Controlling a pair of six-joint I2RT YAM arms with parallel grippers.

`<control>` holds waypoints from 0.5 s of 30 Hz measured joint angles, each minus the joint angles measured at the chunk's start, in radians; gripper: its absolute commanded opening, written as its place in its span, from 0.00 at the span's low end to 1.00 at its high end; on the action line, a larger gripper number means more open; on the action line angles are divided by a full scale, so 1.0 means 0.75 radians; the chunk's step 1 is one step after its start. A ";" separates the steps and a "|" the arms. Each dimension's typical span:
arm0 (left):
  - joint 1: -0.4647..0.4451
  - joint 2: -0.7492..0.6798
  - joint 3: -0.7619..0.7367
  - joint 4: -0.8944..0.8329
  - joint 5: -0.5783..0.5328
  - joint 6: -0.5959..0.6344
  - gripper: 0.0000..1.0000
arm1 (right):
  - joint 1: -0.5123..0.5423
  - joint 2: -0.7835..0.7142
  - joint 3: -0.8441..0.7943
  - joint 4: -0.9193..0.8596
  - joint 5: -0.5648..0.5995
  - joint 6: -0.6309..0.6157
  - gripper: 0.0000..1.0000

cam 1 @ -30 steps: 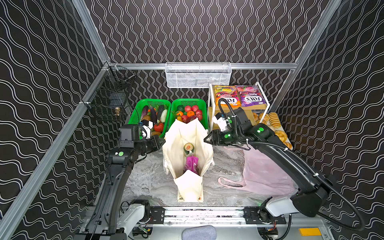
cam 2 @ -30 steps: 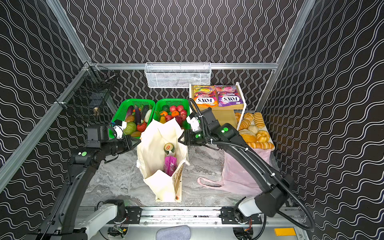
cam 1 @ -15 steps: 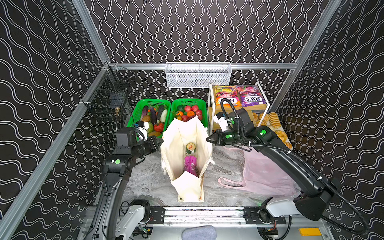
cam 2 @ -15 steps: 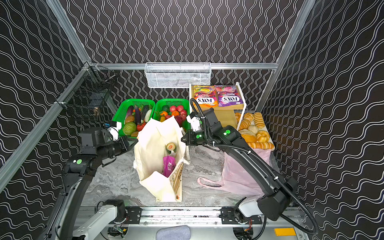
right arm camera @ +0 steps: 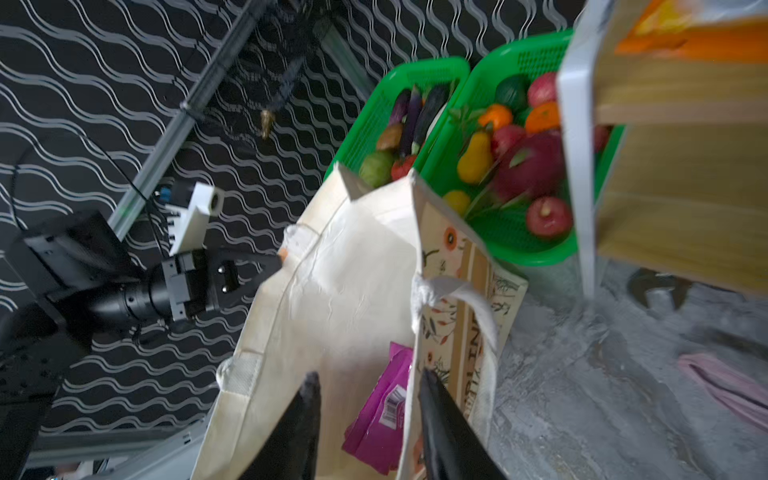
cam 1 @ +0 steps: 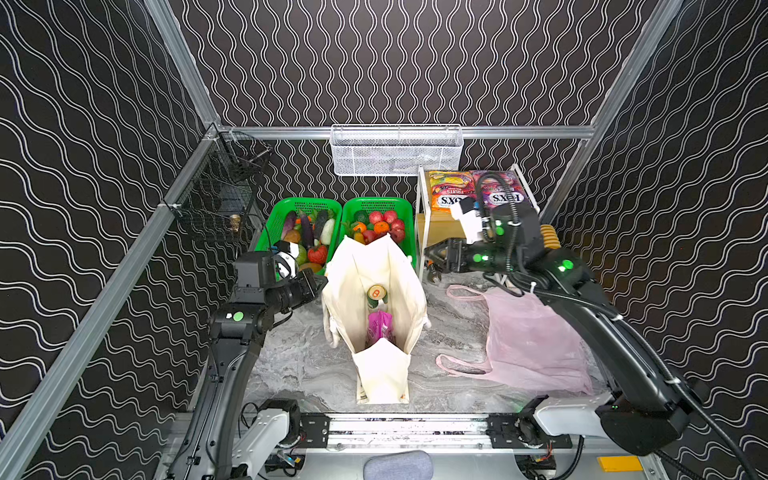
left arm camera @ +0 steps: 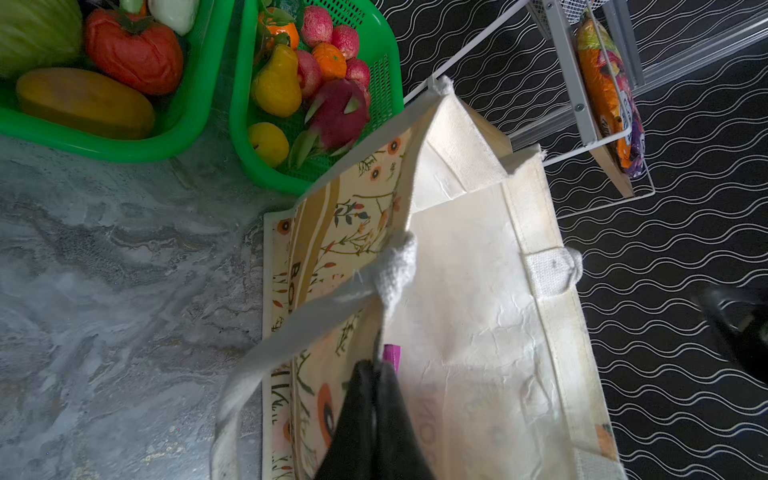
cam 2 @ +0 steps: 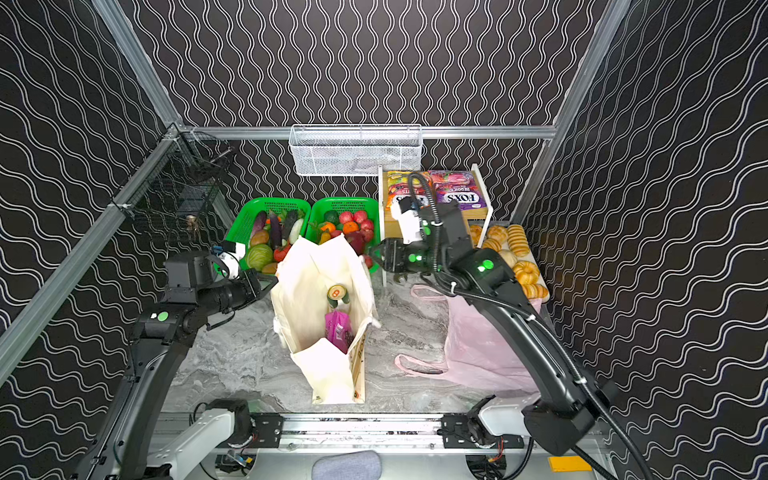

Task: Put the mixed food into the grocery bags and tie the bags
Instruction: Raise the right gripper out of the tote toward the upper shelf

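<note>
The cream canvas tote (cam 1: 353,291) (cam 2: 307,291) stands open mid-table and holds the green can (cam 1: 376,294) and purple packet (cam 1: 379,328) (right arm camera: 382,411). My left gripper (cam 1: 320,284) (left arm camera: 376,370) is shut on the tote's left rim. Near the tote's far right rim, my right gripper (cam 1: 430,259) (right arm camera: 370,382) is open, holding nothing. The pink plastic bag (cam 1: 532,340) lies flat on the right. Dragon fruit (left arm camera: 336,112), pear (left arm camera: 276,81), lemon (left arm camera: 268,143), orange (left arm camera: 328,60) and red apples sit in a green basket (cam 1: 376,202). The orange FOX'S packet (cam 1: 449,189) lies on the rack.
A second green basket (cam 1: 305,201) holds vegetables. The white wire rack (cam 1: 420,232) stands right of the baskets, with bread rolls (cam 2: 515,253) beside it. A white mesh basket (cam 1: 395,149) hangs on the back wall and a black wire basket (cam 1: 224,195) on the left wall.
My left arm has drawn back to the left and dropped lower, still at the tote's rim, and the tote's mouth stands wider. My right gripper has moved away from the far right rim, towards the rack.
</note>
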 measured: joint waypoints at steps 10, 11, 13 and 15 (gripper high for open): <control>0.000 -0.017 0.057 0.007 -0.058 0.033 0.65 | -0.342 0.097 0.100 0.100 0.016 0.040 0.47; 0.000 -0.024 0.062 0.000 -0.067 0.037 0.67 | -0.364 0.136 0.140 0.096 0.011 0.040 0.48; 0.000 -0.037 0.068 -0.013 -0.086 0.054 0.69 | -0.396 0.212 0.224 0.078 0.000 0.039 0.48; 0.000 -0.051 0.076 -0.030 -0.116 0.076 0.71 | -0.425 0.291 0.315 0.071 -0.014 0.034 0.48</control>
